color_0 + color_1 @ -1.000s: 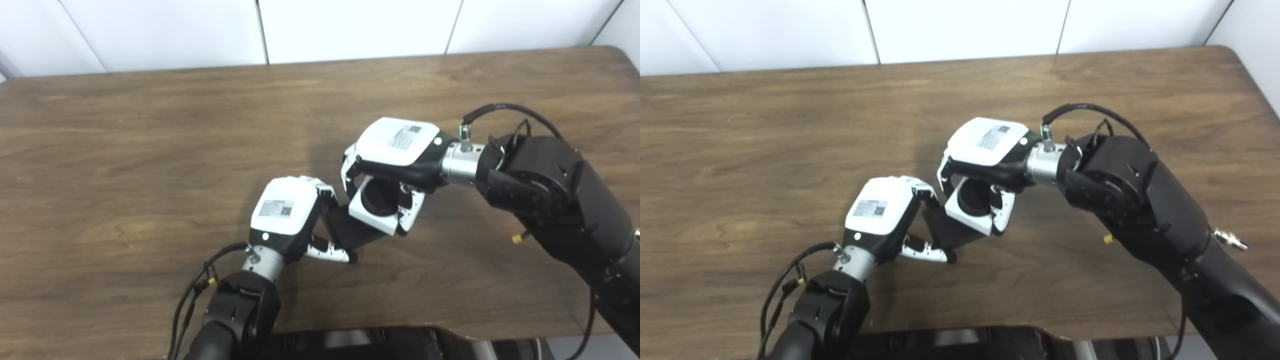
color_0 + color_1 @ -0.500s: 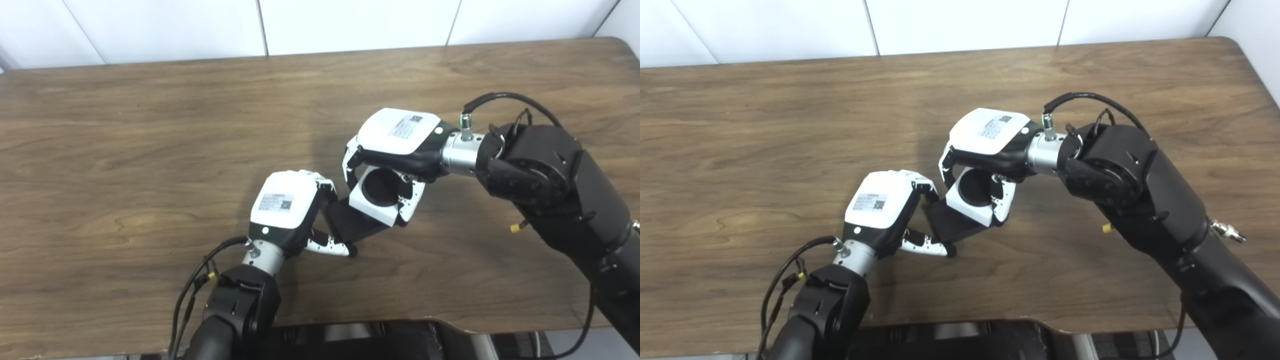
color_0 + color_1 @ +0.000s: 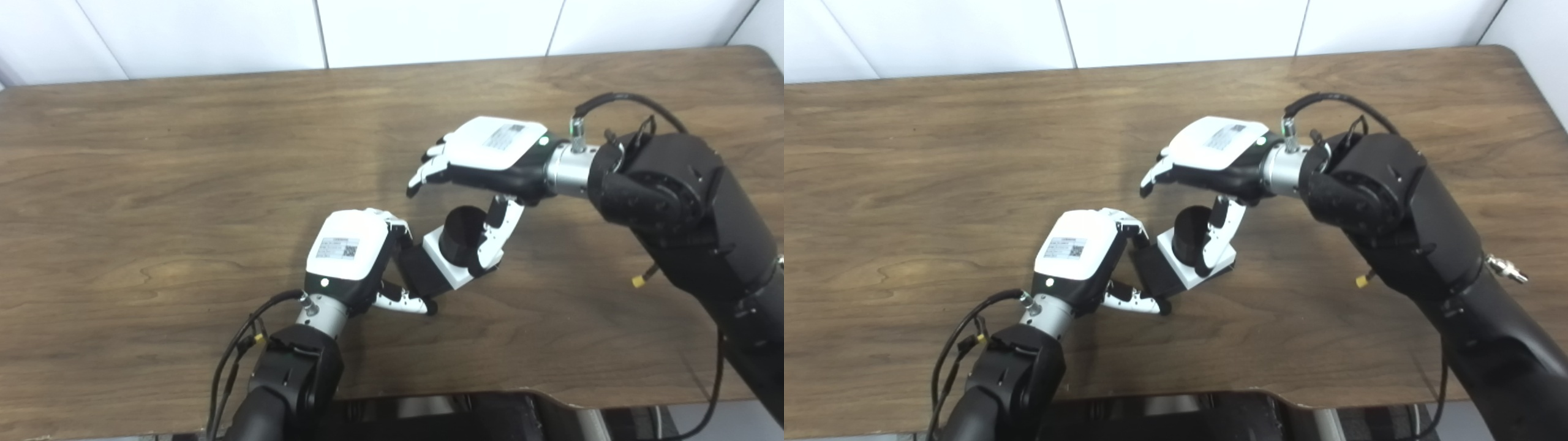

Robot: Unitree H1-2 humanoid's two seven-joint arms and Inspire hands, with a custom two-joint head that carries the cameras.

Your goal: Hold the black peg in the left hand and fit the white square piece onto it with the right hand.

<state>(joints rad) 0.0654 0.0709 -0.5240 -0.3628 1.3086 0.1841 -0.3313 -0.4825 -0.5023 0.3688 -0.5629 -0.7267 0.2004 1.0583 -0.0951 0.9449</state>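
Note:
My left hand (image 3: pixel 352 257) is shut on the black peg's square base (image 3: pixel 421 272), held just above the wooden table. The round black peg (image 3: pixel 459 236) sticks up through the white square piece (image 3: pixel 446 264), which sits down against the base. My right hand (image 3: pixel 490 156) is open above it, fingers (image 3: pixel 429 168) spread and pointing left, holding nothing. Its thumb (image 3: pixel 499 236) hangs down beside the peg, close to the white piece; I cannot tell whether it touches. The same scene shows in the right eye view, with the peg (image 3: pixel 1189 236) and white piece (image 3: pixel 1185 269).
The brown wooden table (image 3: pixel 153 184) spreads around both hands. A white panelled wall (image 3: pixel 429 24) runs along its far edge. The table's front edge (image 3: pixel 429 404) lies close to my body.
My right hand has opened and lifted off the white square piece. The piece has slid further down the peg toward the base, so more of the peg stands above it. The left hand holds still.

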